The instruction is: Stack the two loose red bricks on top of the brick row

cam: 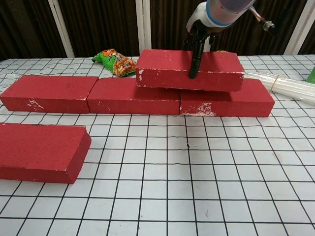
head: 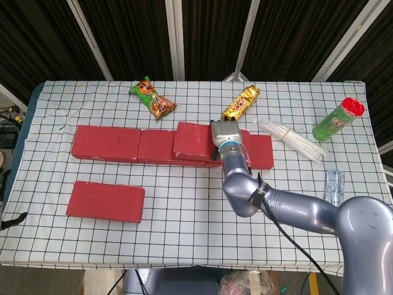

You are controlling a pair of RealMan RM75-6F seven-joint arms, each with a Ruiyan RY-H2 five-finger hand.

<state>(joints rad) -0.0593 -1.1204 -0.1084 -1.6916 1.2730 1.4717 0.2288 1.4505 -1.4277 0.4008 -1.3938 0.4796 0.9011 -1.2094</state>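
Three red bricks form a row [head: 105, 143] [cam: 133, 96] across the table's middle. My right hand [head: 226, 136] [cam: 197, 42] grips a fourth red brick [head: 193, 140] [cam: 167, 69] from above. That brick is held just above the row, spanning the joint between the middle and right bricks. Another loose red brick [head: 105, 201] [cam: 39, 152] lies flat near the front left. Only a sliver of my left hand [head: 12, 219] shows at the left table edge, a thumb sticking out and nothing in it.
Behind the row lie a green snack bag [head: 153, 98] [cam: 117, 61] and a yellow snack bar [head: 241, 103]. A bundle of clear straws [head: 291, 138] [cam: 283, 86], a green bottle [head: 338, 120] and a small water bottle [head: 333, 187] occupy the right side.
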